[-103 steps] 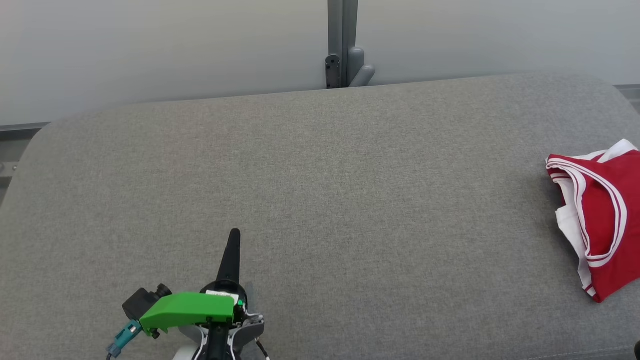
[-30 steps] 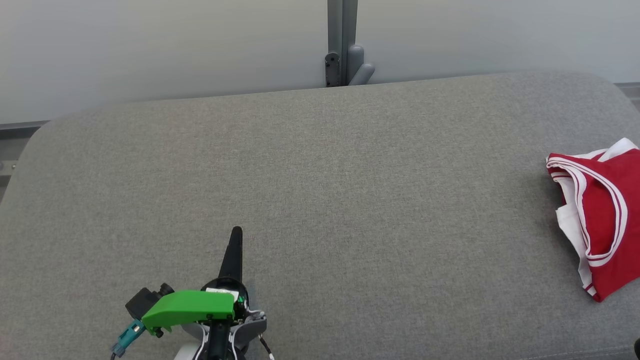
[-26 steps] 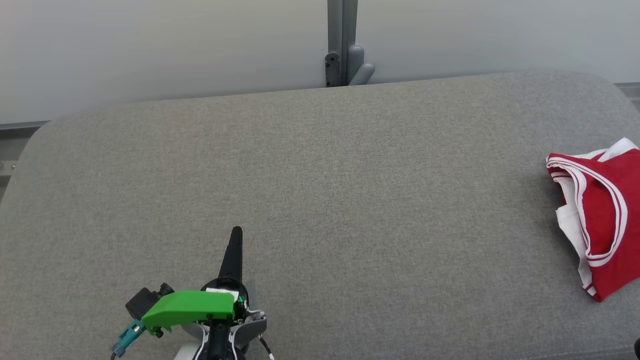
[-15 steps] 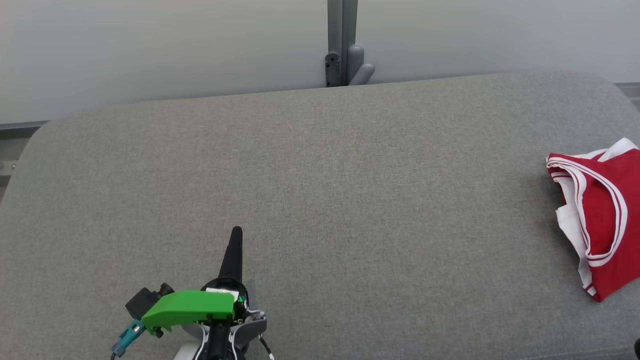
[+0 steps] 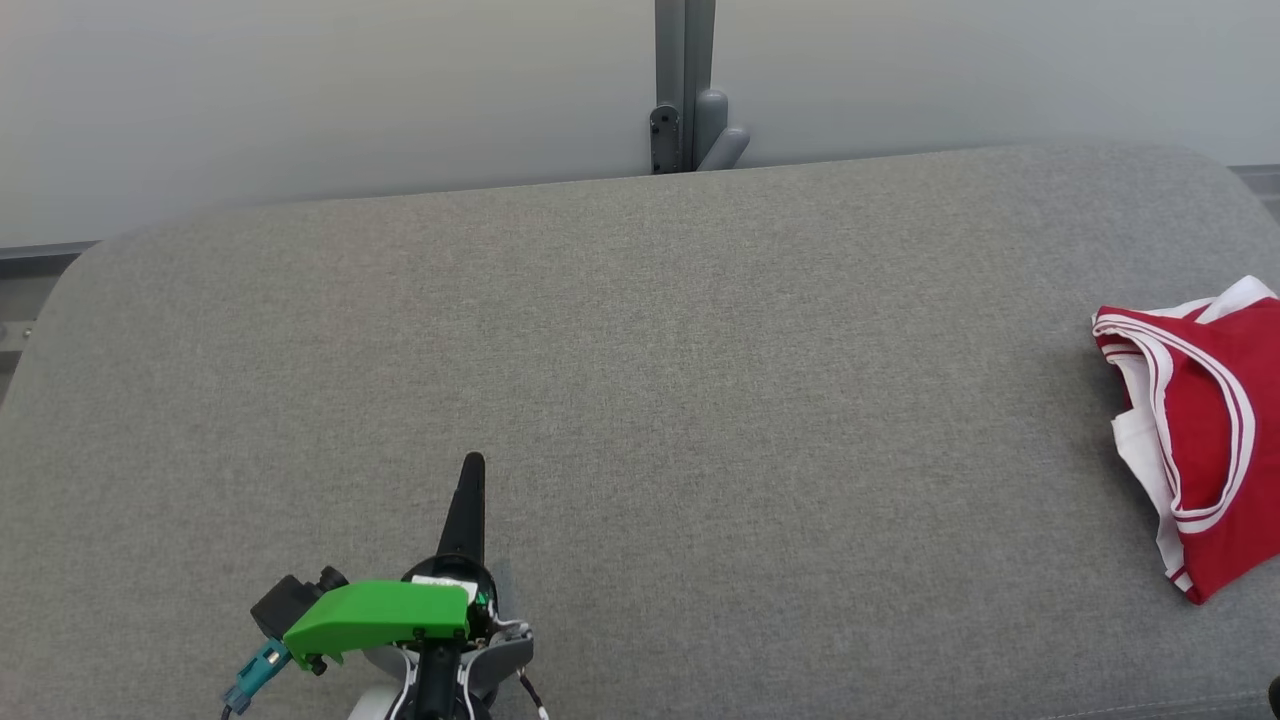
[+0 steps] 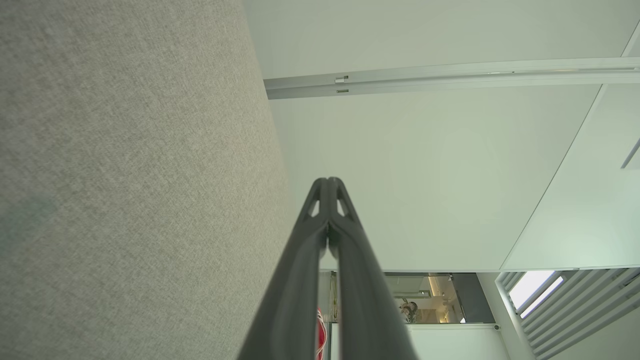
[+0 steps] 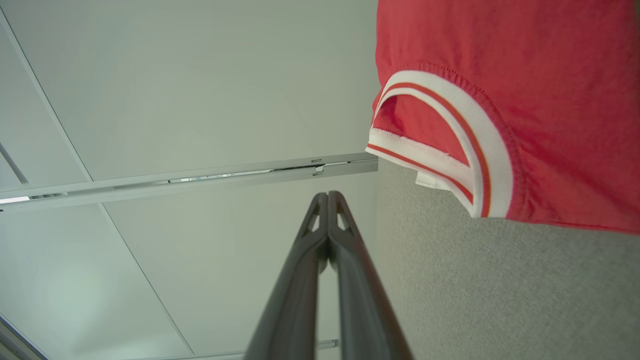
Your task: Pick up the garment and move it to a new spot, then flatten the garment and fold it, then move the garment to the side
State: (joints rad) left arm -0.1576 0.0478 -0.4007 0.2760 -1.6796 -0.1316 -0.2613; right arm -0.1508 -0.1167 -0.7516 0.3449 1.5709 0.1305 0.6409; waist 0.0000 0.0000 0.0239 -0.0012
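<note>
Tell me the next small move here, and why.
Probably keep both grippers still and shut. The garment lies folded at the right end of the cushion, already moved aside, and the right gripper is shut near it, holding nothing.

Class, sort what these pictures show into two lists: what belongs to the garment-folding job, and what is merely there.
Belongs to the job:
red and white garment
left gripper, shut
right gripper, shut
grey fabric surface

Merely there:
grey metal post
pale wall panels
</note>
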